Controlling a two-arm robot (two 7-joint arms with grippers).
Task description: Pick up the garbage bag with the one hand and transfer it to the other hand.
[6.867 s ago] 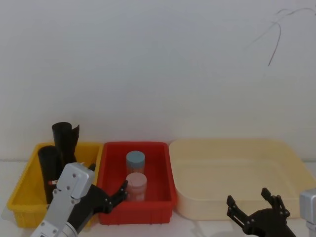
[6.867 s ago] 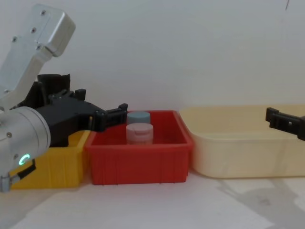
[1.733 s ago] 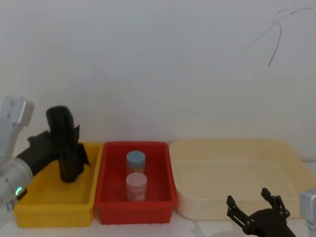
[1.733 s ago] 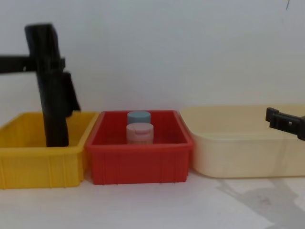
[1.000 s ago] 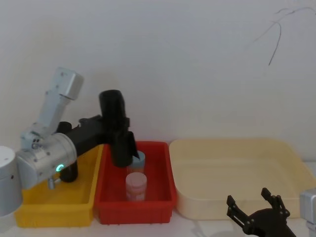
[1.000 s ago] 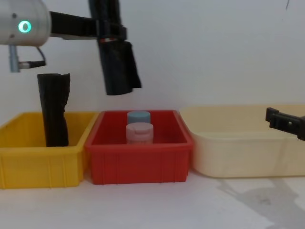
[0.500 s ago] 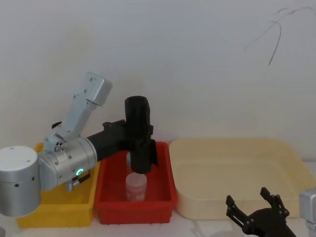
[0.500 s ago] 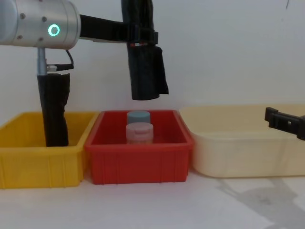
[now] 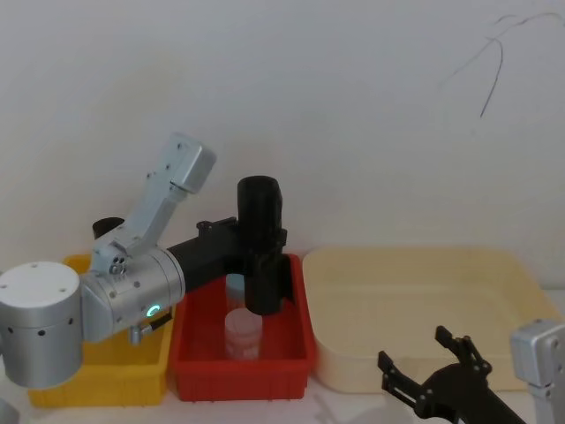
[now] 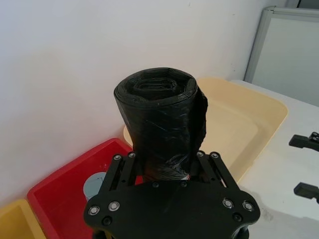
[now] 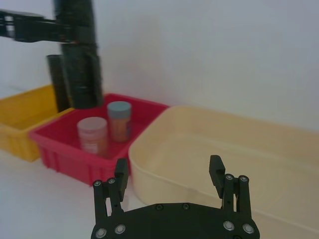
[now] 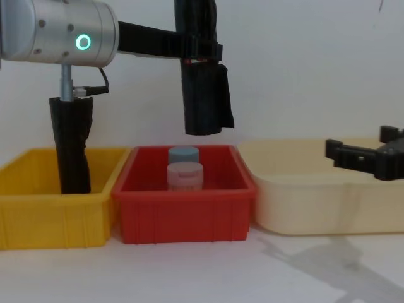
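Left gripper (image 12: 201, 48), clamped on the upright garbage bag (image 12: 205, 101), holds it clear above the jars (image 12: 185, 173). Right gripper (image 11: 168, 168) hangs spread, presumably to receive it.

A plain white wall (image 9: 353, 106) backs the white table (image 12: 202, 271) — a thin dark line (image 9: 500, 62) marks its upper right.

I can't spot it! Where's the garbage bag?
Chest view: the garbage bag hangs upright, held by the left gripper, left of centre, just above the red bin.
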